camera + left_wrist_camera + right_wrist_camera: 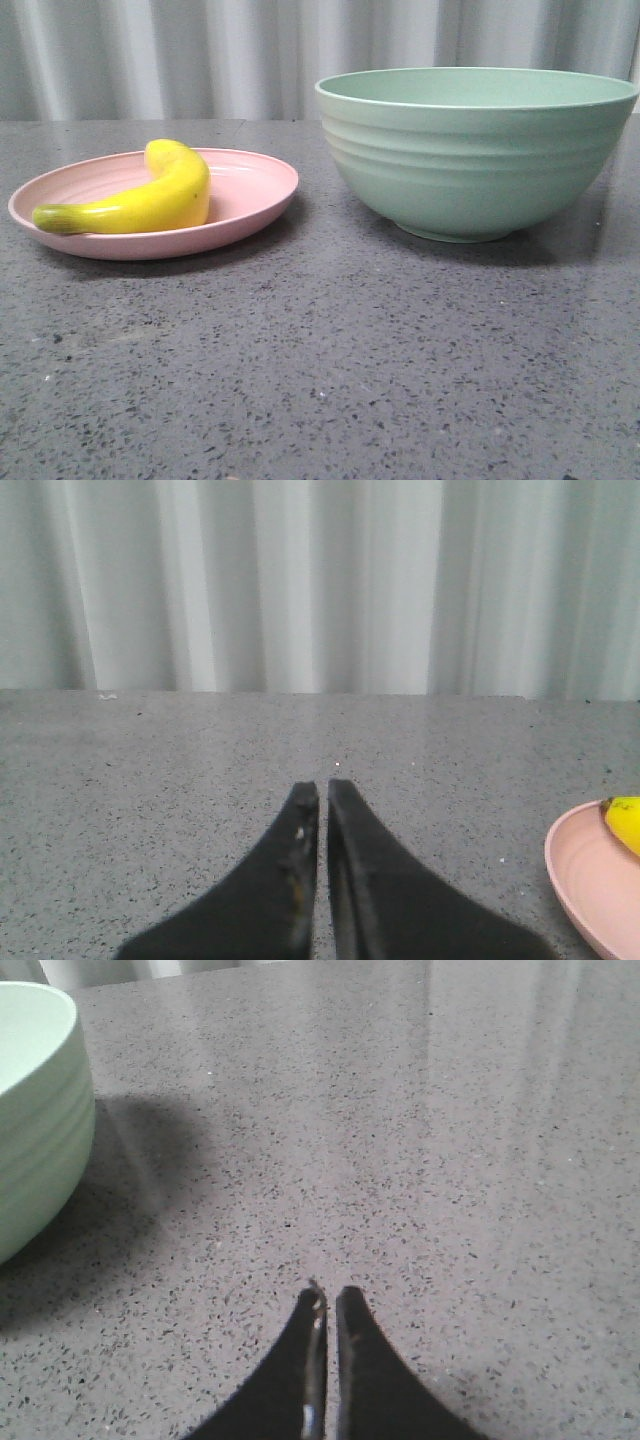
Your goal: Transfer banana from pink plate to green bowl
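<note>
The yellow banana lies on the pink plate at the left of the table, its greenish stem end toward the plate's left rim. The green bowl stands to the right of the plate, apart from it, and looks empty at its visible rim. Neither gripper shows in the front view. My left gripper is shut and empty above bare table; the plate's edge and the banana's tip show beside it. My right gripper is shut and empty over bare table, with the bowl's side off to one side.
The table is grey speckled stone. A pale pleated curtain hangs behind its far edge.
</note>
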### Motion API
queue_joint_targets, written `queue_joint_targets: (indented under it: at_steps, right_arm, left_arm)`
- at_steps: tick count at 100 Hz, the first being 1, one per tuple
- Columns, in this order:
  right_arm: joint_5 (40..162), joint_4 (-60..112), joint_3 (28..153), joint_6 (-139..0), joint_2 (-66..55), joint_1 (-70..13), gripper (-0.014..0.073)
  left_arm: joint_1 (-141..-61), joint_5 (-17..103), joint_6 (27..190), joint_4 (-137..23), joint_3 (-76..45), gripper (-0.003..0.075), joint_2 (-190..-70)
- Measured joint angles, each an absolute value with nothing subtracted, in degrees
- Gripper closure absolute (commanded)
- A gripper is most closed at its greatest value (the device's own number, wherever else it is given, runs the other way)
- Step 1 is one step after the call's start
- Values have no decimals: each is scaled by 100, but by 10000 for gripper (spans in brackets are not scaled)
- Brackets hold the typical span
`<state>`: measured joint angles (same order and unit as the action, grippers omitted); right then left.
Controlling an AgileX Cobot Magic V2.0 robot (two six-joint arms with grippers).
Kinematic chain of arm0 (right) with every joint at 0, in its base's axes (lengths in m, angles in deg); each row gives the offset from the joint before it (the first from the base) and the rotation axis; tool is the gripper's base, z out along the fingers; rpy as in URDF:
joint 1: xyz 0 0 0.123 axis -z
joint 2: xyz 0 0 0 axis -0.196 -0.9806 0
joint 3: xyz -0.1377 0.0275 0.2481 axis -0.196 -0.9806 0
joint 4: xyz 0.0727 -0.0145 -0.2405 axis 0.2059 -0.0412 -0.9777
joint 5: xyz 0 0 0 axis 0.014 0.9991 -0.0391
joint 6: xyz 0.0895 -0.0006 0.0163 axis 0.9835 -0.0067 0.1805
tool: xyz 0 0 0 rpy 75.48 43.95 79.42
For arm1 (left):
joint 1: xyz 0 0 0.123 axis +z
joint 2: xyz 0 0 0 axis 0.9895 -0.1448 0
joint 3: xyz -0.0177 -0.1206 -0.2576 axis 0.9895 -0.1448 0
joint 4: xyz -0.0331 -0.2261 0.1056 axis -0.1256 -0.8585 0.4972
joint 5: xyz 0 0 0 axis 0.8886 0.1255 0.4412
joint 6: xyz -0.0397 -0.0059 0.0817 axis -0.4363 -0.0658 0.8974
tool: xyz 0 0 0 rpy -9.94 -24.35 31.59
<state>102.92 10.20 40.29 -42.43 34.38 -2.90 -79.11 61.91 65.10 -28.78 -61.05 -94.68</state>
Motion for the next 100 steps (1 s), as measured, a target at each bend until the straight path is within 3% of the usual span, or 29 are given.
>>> queue_joint_targets:
  at_steps: [10,17,51,100]
  right_arm:
    - [10271,1074,4033,-4243,3424,-290,655]
    - [10258,1074,4033,-4243,3424,-290,655]
    - [10234,1074,4033,-4243,3424,-290,655]
    - [10222,1074,4033,-4235,3424,-290,655]
  left_arm:
    - [-7911,6227,6510,-2878,-6105,383,-9529]
    - [-7911,6305,6510,-2878,-6105,323,-9539]
    - [-8354,6218,6510,-2549,-5692,322,-9774]
    - [-10281,4682,6510,-2758,-3757,322,-11805]
